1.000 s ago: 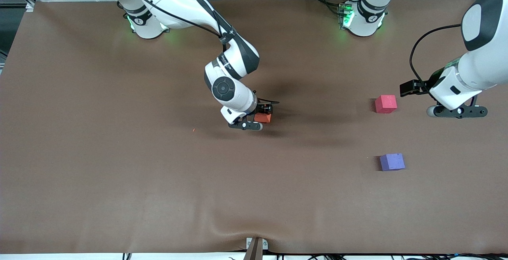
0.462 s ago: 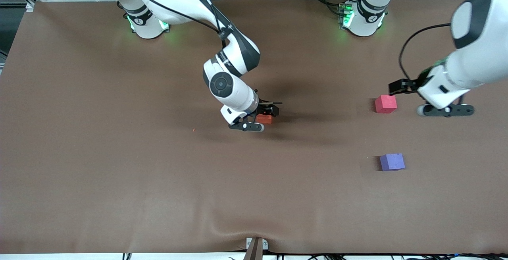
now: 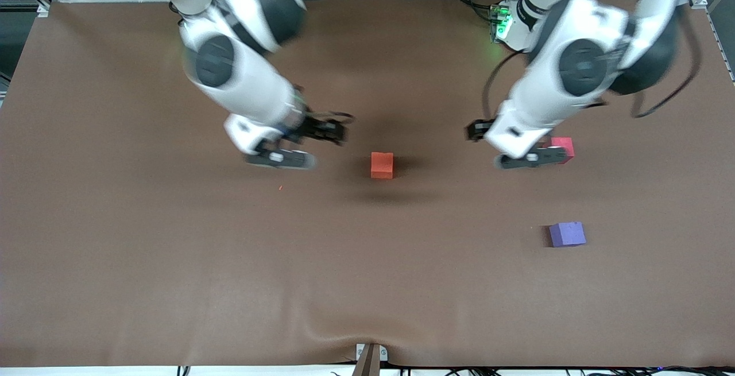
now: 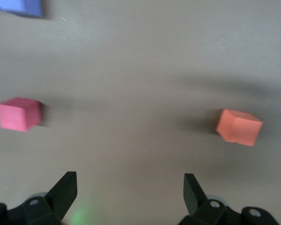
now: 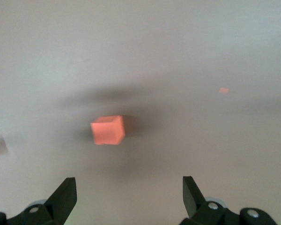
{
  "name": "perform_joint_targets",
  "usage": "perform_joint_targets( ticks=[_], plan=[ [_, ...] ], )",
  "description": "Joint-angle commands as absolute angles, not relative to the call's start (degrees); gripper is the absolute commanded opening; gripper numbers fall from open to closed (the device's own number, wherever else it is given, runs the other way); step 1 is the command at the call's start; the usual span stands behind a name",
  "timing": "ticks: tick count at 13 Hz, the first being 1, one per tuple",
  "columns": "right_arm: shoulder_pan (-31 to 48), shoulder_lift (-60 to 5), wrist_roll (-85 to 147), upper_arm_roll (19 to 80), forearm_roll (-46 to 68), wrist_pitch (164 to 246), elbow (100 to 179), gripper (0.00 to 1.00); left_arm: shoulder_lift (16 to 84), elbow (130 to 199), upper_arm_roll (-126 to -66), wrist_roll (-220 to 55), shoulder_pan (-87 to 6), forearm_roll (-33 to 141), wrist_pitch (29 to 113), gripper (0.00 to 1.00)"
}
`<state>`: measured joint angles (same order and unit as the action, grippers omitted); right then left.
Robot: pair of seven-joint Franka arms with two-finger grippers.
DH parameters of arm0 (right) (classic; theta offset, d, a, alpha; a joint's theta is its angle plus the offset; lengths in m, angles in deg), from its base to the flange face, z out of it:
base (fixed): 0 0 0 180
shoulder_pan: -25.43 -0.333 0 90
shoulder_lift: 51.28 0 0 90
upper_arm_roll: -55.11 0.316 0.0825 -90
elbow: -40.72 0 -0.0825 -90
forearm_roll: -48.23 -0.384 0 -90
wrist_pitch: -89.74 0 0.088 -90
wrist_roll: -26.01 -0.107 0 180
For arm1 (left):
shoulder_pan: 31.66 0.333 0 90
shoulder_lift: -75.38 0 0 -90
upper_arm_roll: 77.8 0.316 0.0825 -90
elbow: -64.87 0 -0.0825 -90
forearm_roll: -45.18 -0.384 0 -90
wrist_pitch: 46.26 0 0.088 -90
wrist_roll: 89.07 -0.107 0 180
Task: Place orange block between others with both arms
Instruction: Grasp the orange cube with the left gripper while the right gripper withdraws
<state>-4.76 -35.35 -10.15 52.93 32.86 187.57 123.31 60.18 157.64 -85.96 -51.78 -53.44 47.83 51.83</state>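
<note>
The orange block (image 3: pixel 382 165) (image 5: pixel 107 130) (image 4: pixel 239 126) sits free on the brown table, near its middle. My right gripper (image 3: pixel 281 159) (image 5: pixel 129 187) hangs open and empty above the table, beside the block toward the right arm's end. The pinkish-red cube (image 3: pixel 565 145) (image 4: pixel 18 114) lies toward the left arm's end, and the purple cube (image 3: pixel 567 233) (image 4: pixel 18 5) lies nearer the front camera than it. My left gripper (image 3: pixel 528 159) (image 4: pixel 129 187) hovers open and empty over the table right beside the pinkish-red cube, partly covering it in the front view.
A tiny red speck (image 3: pixel 280 188) (image 5: pixel 223 90) lies on the table cover under the right gripper. The cover has a raised fold (image 3: pixel 344 330) at the front edge above a bracket (image 3: pixel 370 356). Both arm bases (image 3: pixel 505 20) stand along the back edge.
The right gripper opened, let go of the orange block, rose and drew back toward its own end. The left arm swung in toward the middle, past the pinkish-red cube.
</note>
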Motion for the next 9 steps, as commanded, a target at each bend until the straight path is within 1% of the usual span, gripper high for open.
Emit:
perform_joint_targets(
  ticks=[1,3,6,7,9],
  plan=[
    [3.25,-44.4,-6.44,54.59,35.73,180.12,125.62,1.0,51.14,151.1,-85.45,-45.84,-60.29,47.82,54.27,1.0],
    [9.14,-48.01,0.84,55.11,38.46,174.23,125.1,1.0,47.53,151.0,-85.36,-44.78,-64.33,47.56,60.41,1.0],
    [16.97,-51.98,11.13,54.94,38.91,167.9,125.01,1.0,43.14,150.83,-85.19,-45.83,-68.03,45.81,68.76,1.0],
    [18.82,-52.68,13.51,54.94,40.48,166.4,125.01,1.0,41.12,149.87,-85.36,-46.09,-69.44,42.67,70.18,1.0],
    [19.98,-53.83,20.44,54.68,45.74,165.33,125.01,1.0,36.64,146.71,-85.36,-46.18,-71.38,40.0,70.64,1.0]
  ],
)
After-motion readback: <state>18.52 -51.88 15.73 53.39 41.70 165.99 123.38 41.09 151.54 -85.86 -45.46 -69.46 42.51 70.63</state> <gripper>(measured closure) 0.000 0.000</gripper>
